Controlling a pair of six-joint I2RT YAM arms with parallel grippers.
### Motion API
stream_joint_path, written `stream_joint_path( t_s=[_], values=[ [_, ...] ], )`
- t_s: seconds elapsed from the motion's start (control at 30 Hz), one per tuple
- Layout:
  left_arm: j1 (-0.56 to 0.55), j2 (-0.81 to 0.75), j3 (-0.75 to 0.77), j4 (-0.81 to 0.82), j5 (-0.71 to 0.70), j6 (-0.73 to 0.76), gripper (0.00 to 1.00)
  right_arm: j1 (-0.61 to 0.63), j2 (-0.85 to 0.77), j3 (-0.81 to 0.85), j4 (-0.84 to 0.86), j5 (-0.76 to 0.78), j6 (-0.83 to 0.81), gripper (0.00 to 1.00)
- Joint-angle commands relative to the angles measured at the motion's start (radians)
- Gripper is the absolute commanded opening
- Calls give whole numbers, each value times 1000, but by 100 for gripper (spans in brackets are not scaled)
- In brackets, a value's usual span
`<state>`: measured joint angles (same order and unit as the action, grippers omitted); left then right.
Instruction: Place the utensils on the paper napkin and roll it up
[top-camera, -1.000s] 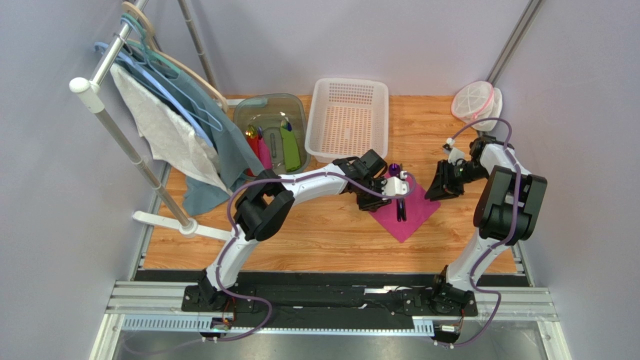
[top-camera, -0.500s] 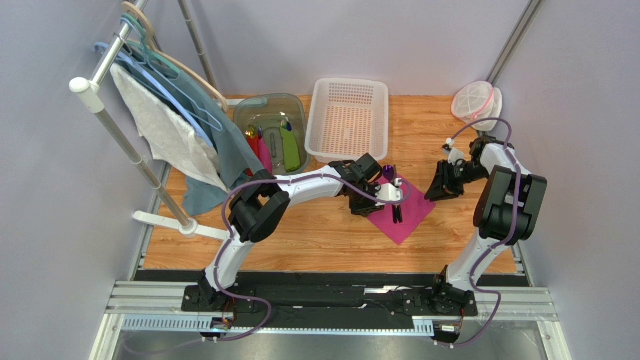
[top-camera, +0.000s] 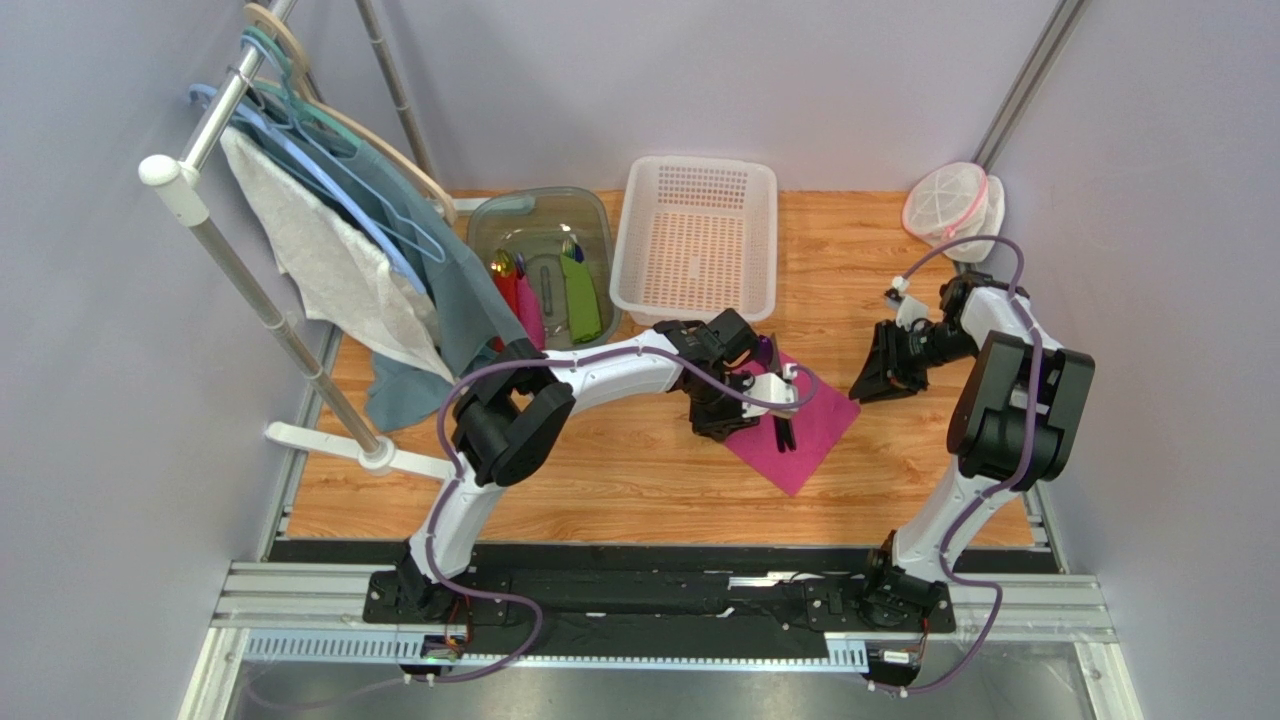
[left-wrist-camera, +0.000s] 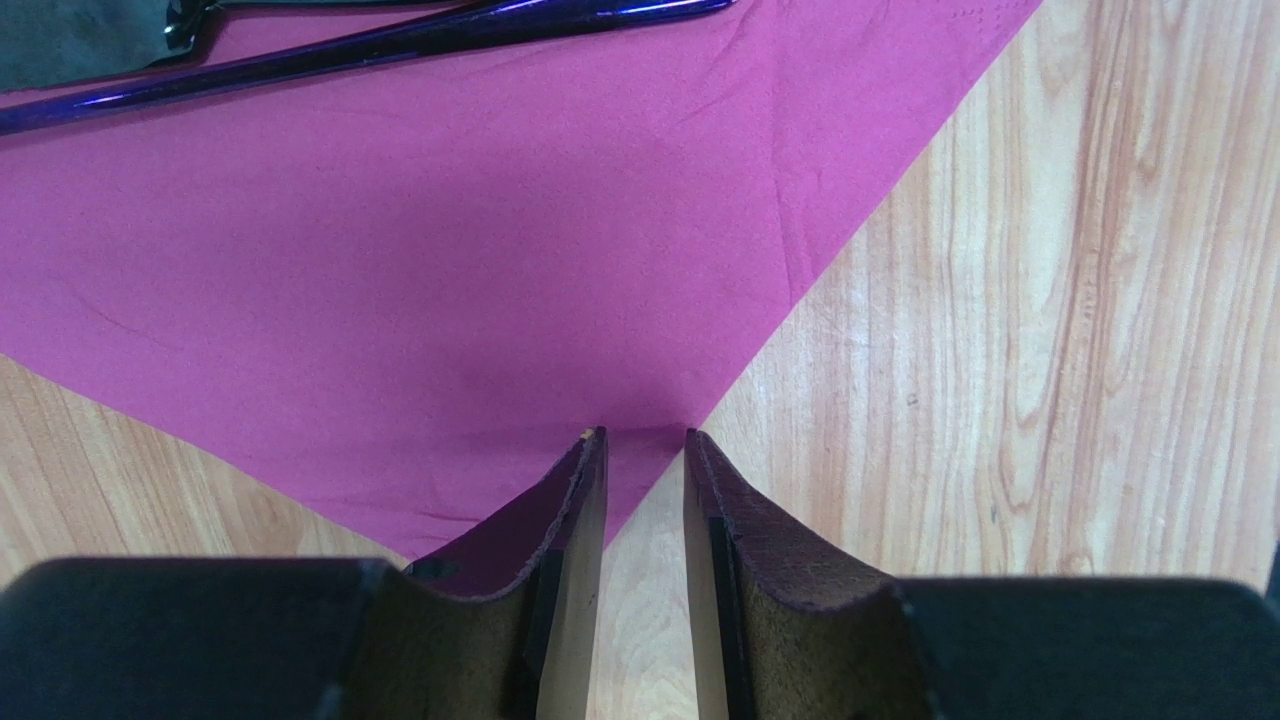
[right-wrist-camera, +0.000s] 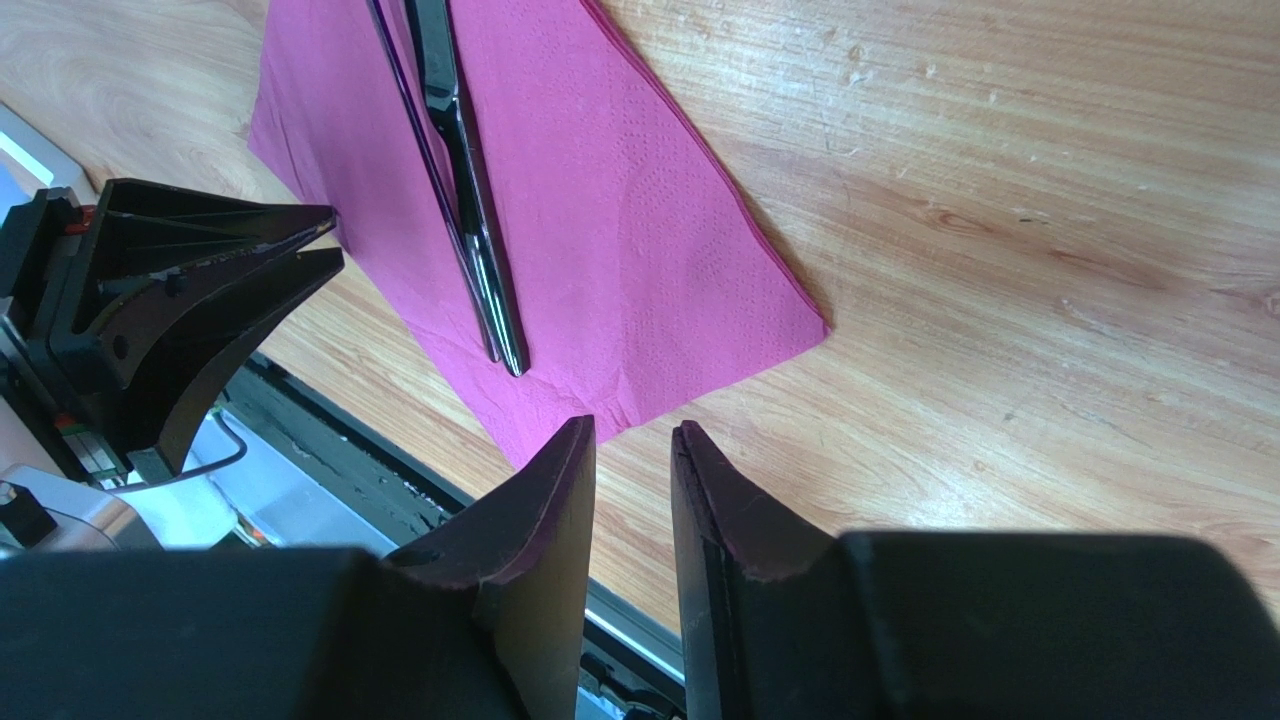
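Lying flat on the woodgrain table (right-wrist-camera: 977, 225), the thin, faintly creased magenta paper napkin (left-wrist-camera: 451, 270) carries both slim utensils side by side: the glossy purple spoon (left-wrist-camera: 376, 45) and the straight black knife (right-wrist-camera: 451, 135). The left gripper (left-wrist-camera: 643, 438) sits at one napkin corner, its dark curved fingers a narrow slit apart, nothing between them. The right gripper (right-wrist-camera: 633, 425) shows the same narrow gap beside another corner.
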<state>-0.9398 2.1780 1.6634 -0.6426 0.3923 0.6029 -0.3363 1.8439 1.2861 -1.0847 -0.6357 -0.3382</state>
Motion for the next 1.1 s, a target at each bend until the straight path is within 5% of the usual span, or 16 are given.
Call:
stream_joint_path(
  t_s=[0.0,0.67,1.07],
  values=[
    [1,-38,88,-23,26,-35,34,-9,-49,7,-7,-30,-12,29],
    [3,71,124,-95,43,-11,34,-18,-69,9,-20,-36,-8,29],
    [13,-121,-236,-65,36,119,33,-18,-91,-44,-17,-68,5,29]
  ],
)
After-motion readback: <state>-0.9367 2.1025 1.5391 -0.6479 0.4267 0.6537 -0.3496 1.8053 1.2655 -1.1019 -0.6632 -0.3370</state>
